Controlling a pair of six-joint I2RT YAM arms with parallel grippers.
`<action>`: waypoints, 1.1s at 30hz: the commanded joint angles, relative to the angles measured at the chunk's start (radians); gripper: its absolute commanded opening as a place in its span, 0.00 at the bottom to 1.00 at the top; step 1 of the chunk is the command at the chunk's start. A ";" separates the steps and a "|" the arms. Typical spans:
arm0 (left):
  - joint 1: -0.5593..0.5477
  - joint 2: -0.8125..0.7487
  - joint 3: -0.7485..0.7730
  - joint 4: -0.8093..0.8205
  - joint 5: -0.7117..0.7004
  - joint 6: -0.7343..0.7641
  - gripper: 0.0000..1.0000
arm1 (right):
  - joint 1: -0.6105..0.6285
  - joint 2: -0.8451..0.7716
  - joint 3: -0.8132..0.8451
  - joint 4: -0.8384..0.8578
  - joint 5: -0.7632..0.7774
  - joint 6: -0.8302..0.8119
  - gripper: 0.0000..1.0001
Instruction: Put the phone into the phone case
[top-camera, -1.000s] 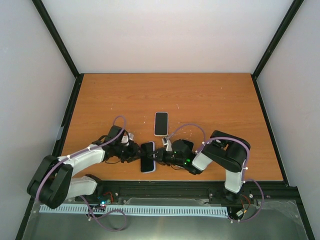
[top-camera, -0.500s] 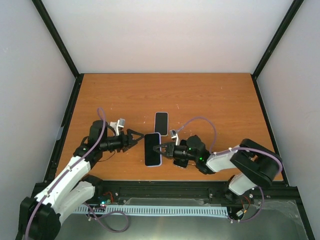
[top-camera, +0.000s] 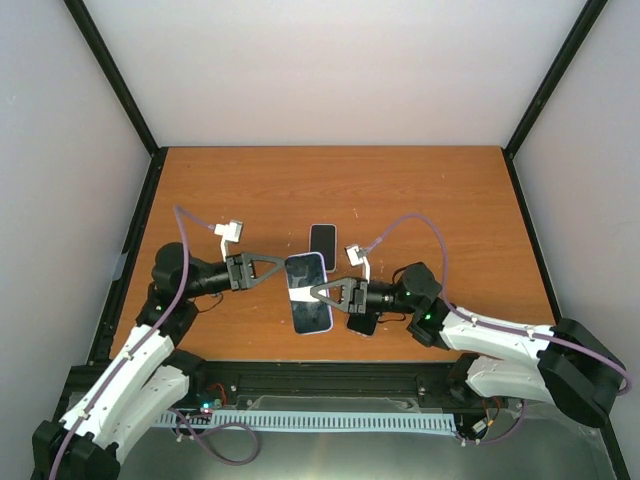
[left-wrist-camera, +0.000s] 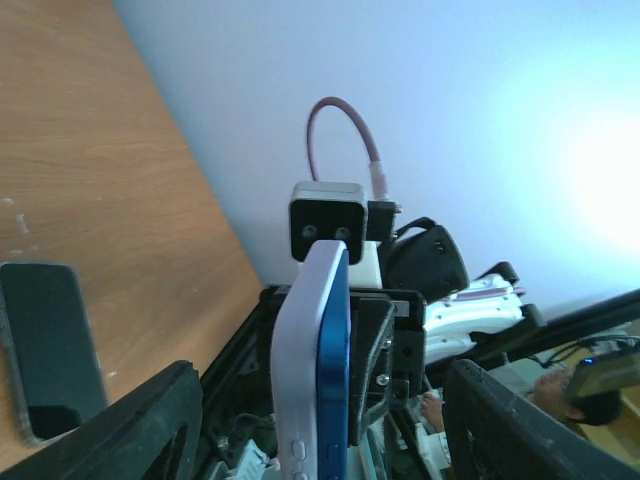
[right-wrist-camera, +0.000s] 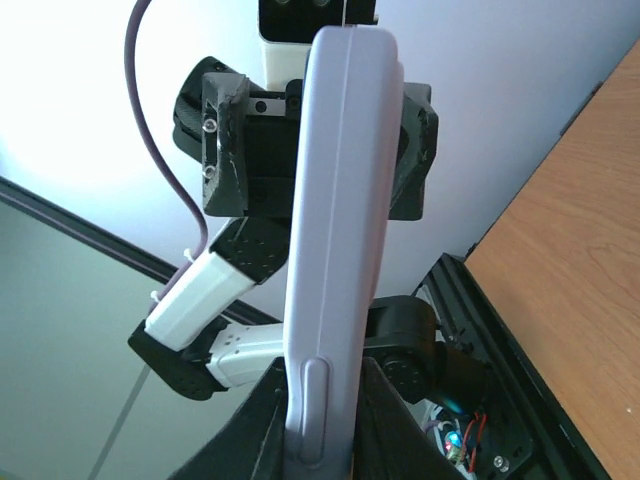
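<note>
A lilac phone case (left-wrist-camera: 303, 350) with a blue phone (left-wrist-camera: 337, 380) lying against its open side hangs in the air over the near middle of the table (top-camera: 440, 210). In the top view the pair (top-camera: 306, 285) shows between both grippers. My right gripper (top-camera: 322, 293) is shut on the case's right edge, and its fingers (right-wrist-camera: 258, 425) press the case (right-wrist-camera: 335, 200) from both sides. My left gripper (top-camera: 281, 269) is open. Its fingers (left-wrist-camera: 150, 430) stand wide apart on either side of the phone's end, without touching it.
A second dark-screened phone (top-camera: 322, 246) lies flat on the table just behind the held one; it also shows in the left wrist view (left-wrist-camera: 50, 345). A black frame rail (top-camera: 330, 375) runs along the near edge. White walls enclose the table.
The cased phone has risen from the table in my right gripper and moved slightly farther from the bases. My left arm has lifted.
</note>
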 joint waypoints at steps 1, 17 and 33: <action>0.004 -0.006 -0.034 0.268 0.091 -0.118 0.64 | -0.001 -0.020 0.052 0.020 -0.051 0.004 0.13; 0.004 0.018 -0.071 0.315 0.111 -0.145 0.39 | 0.021 0.049 0.080 0.119 -0.048 0.067 0.14; 0.004 0.033 0.021 0.008 0.033 0.005 0.00 | 0.027 0.072 0.075 0.112 -0.022 0.065 0.22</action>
